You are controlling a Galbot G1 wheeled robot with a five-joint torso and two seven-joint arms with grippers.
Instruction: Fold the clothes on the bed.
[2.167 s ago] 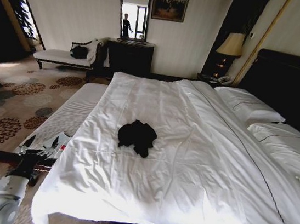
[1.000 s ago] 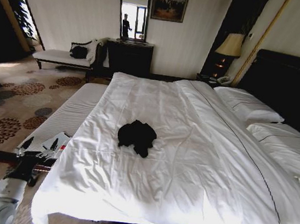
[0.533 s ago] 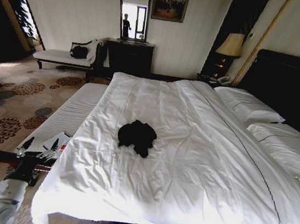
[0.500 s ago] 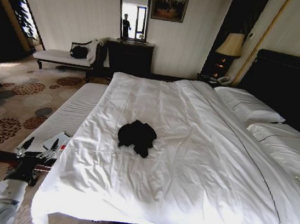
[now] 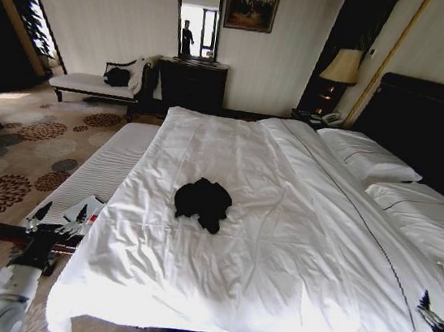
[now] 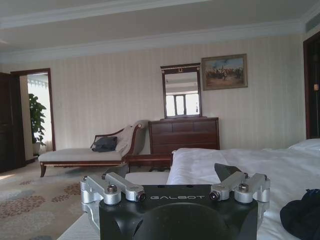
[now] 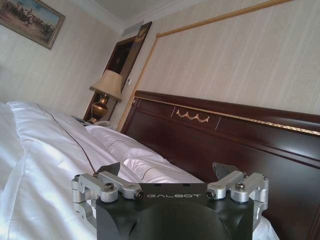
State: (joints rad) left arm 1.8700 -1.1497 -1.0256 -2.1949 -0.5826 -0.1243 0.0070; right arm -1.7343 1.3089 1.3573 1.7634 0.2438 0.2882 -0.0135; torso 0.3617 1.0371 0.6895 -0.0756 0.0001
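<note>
Rising into sight at the right edge of the large white-sheeted bed (image 5: 296, 225), the right gripper (image 5: 436, 319) arrives fingers spread and empty, the left gripper (image 5: 59, 219) likewise open off its left edge, leaving the crumpled black T-shirt (image 5: 202, 202) mid-bed, untouched, folding unstarted.

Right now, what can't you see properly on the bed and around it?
- Black T-shirt, head view: bunched up, so its front and any lettering are folded inside.
- Same shirt, left wrist view: cut off by the picture's edge.
- Right tool, head view: partly cut off at the edge.
- Bed, head view: near corners run past the frame.
</note>
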